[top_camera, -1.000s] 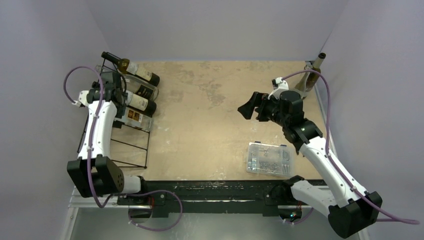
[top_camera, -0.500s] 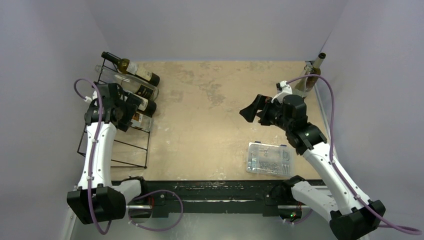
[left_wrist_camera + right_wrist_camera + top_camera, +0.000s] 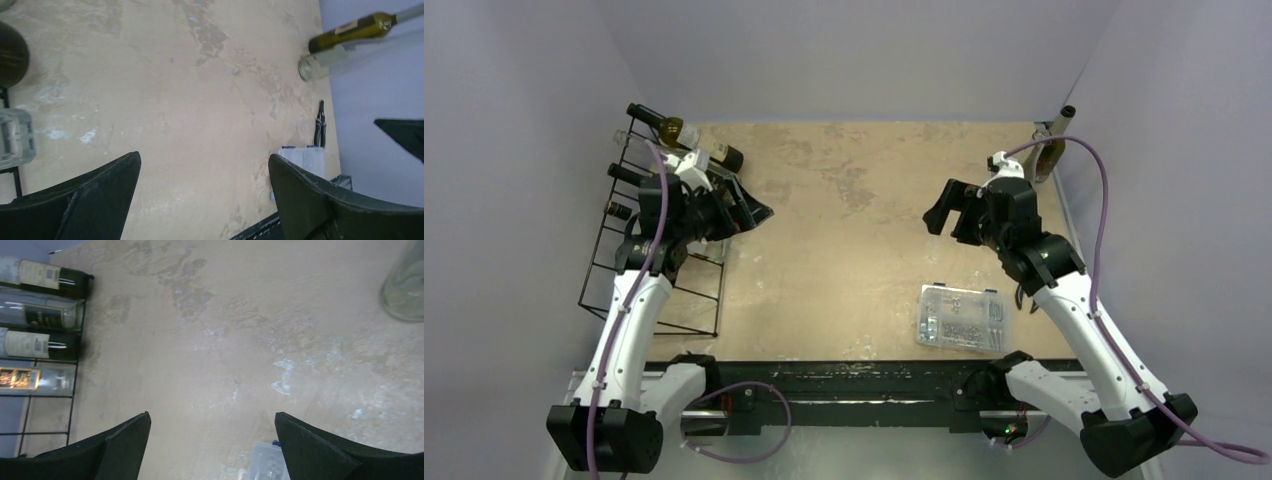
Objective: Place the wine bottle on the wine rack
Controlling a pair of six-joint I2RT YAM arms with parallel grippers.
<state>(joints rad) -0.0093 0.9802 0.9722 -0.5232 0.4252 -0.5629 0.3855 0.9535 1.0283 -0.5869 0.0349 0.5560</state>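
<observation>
Here, olive-green wine bottle [image 3: 352, 31], pale label, black thin-wire wine rack [image 3: 659, 295]

Desk [image 3: 844, 250]: tan, worn top, pale scuffed blotches toward far middle. Walls [image 3: 854, 50]: plain lavender-grey, closing in far, left, right sides. Black rail [image 3: 844, 385] along near edge. Light soft, even.

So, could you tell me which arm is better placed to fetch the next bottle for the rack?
Right. The right gripper is open, empty and nearer the wine bottle standing in the far right corner. The left gripper, also open, sits by the wine rack on the opposite side.
</observation>
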